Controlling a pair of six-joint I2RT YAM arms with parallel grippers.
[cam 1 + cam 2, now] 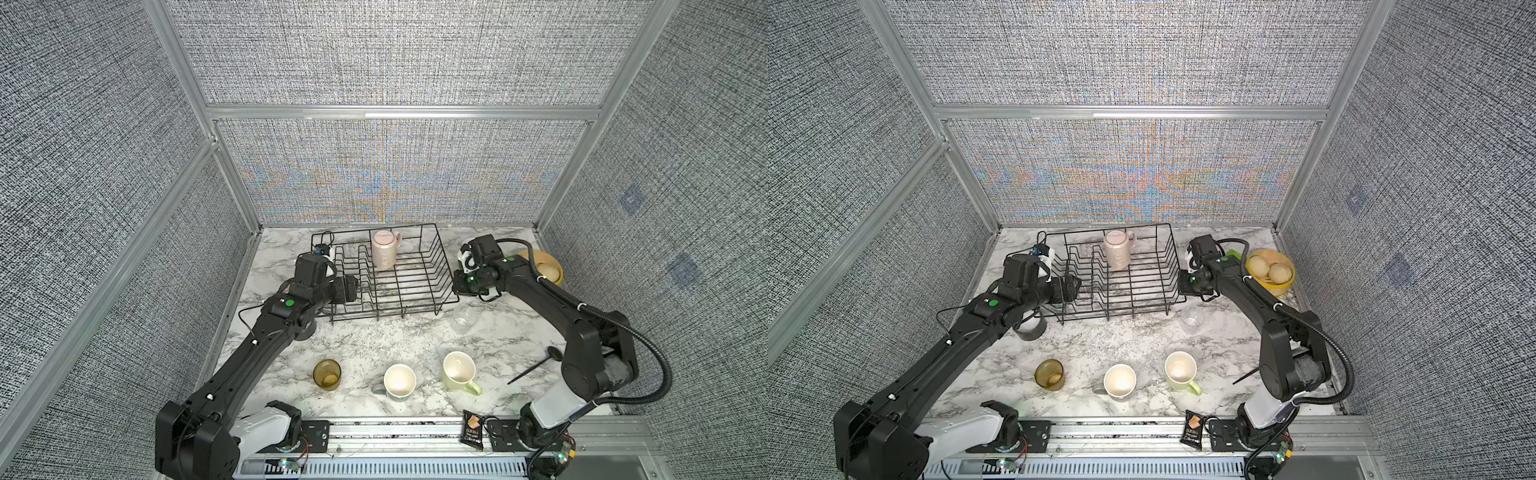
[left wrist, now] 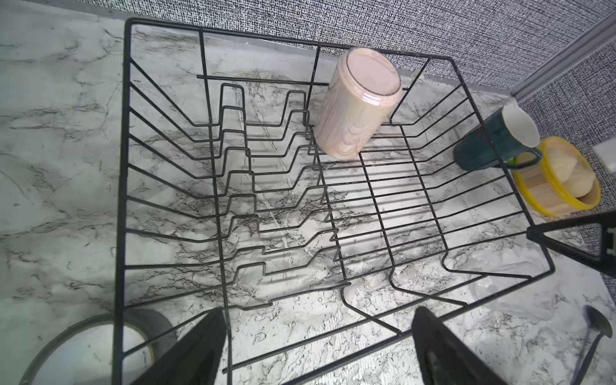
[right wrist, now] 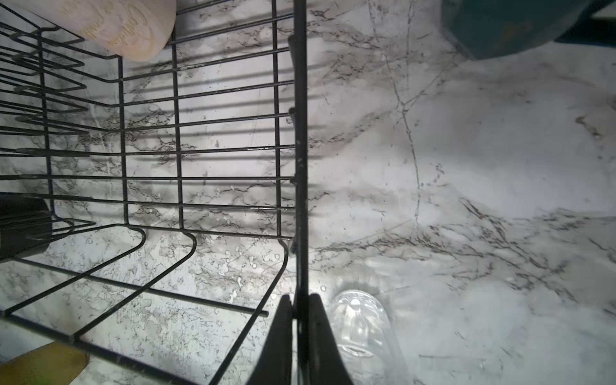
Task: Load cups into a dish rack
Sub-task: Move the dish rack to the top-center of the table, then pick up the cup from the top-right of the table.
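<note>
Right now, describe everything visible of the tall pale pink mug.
The tall pale pink mug is glossy, ceramic-looking, with faint cursive lettering and a small handle. It stands upside down on the floor wires of the black wire dish rack, at its far end beside the plate dividers. Nothing else touches it.

Dish rack (image 3: 301, 133): thin metal wire, black coating, smooth, semi-gloss. Tall pink mug (image 2: 353, 113): glazed, pearly sheen — faint swirled grain on its wall. Small clear glass (image 3: 360, 330): transparent, glossy. Amber tumbler (image 1: 327, 375): translucent, glass-like. Tabletop (image 1: 374, 345): marble pattern, smooth, low sheen. Yellow bowl (image 2: 530, 190): wood-grain wall, glossy yellow rim. Booth walls (image 1: 374, 62): coarse woven cloth — framing (image 1: 399, 112) of matt aluminium-like metal.
</note>
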